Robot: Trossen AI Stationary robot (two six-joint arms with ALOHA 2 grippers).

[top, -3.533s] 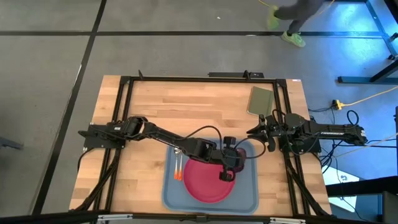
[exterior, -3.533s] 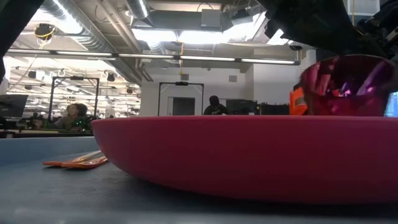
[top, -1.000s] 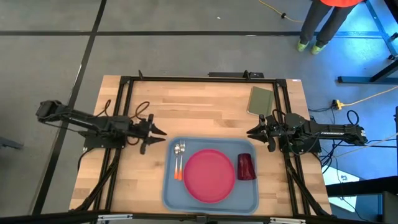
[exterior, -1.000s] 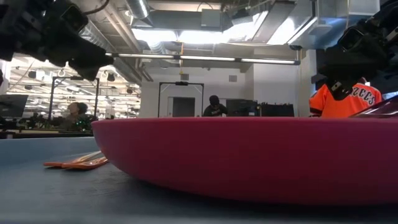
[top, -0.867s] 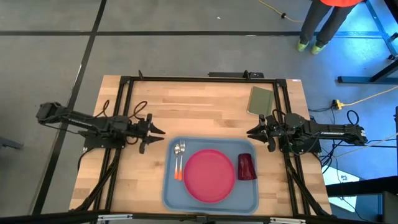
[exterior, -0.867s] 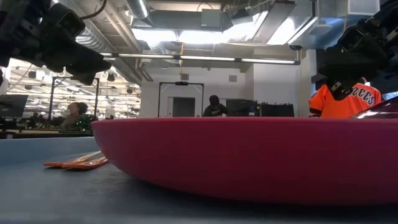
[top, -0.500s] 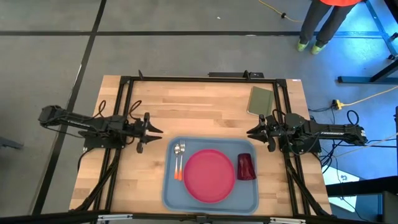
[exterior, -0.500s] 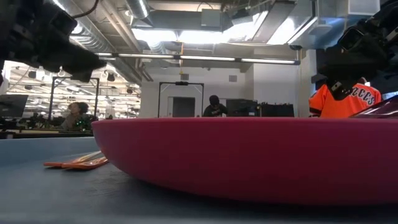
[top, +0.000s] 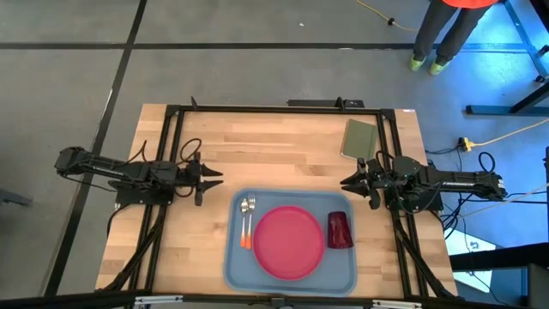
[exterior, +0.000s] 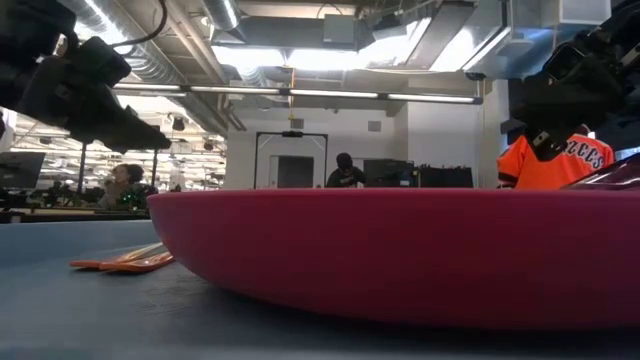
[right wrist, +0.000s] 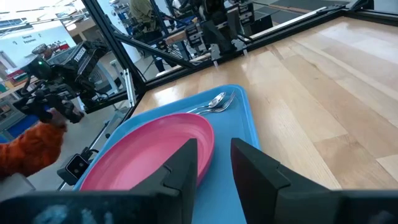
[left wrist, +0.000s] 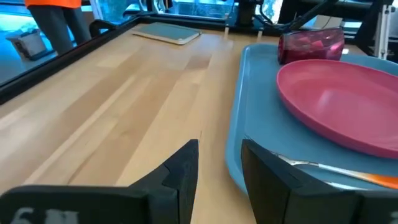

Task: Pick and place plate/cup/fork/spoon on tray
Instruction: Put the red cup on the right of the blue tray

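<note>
The light blue-grey tray (top: pixel 236 266) lies at the table's near middle. The pink-red plate (top: pixel 289 242) rests flat in its middle. The dark red cup (top: pixel 340 230) lies on its side on the tray, right of the plate; it also shows in the left wrist view (left wrist: pixel 311 45). The fork and the spoon (top: pixel 247 220), with orange handles, lie side by side on the tray's left part. My left gripper (top: pixel 212 179) is open and empty over the bare wood left of the tray. My right gripper (top: pixel 346 183) is open and empty beyond the tray's far right corner.
An olive-green pad (top: pixel 359 138) lies at the table's far right. Black frame rails run along the table's left, right and far edges. Bare wood lies beyond the tray. A person in orange stands on the floor past the far right corner (top: pixel 446 26).
My left gripper has drawn back a long way toward the table's left edge, away from the tray, still open. The cup has moved; the other things on the tray and my right arm have kept still.
</note>
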